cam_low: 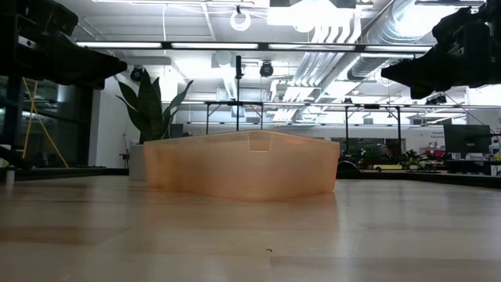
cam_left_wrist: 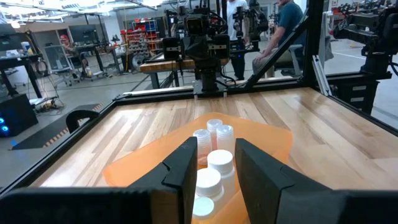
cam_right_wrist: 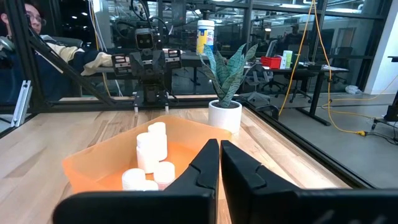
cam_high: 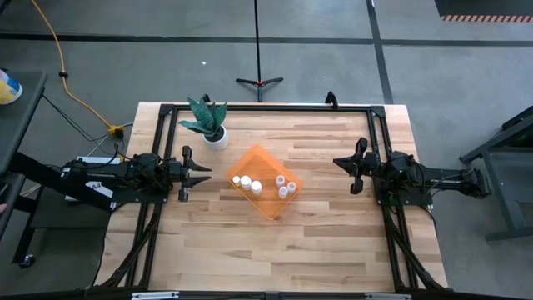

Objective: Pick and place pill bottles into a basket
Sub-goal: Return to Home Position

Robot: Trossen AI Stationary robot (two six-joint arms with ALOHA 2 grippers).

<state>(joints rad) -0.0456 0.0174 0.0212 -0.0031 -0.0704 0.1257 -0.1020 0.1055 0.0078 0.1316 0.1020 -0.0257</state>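
Pill bottles (cam_high: 246, 179) all in basket (cam_high: 260, 157) — L gripper (cam_high: 200, 173) part-open, R gripper (cam_high: 341, 162) closed, empty; just finish homing

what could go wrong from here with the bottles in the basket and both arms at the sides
The left gripper, fingers open, points at the basket from close by; a stray move forward could nudge it and tip the upright pill bottles. The plant pot stands close to the basket, so a shove that way could knock it. The right gripper sits farther off.

Wht plant pot (cam_high: 216, 137), green leaves (cam_high: 206, 112); yellow cable (cam_high: 87, 105), tripod stand (cam_high: 258, 81).
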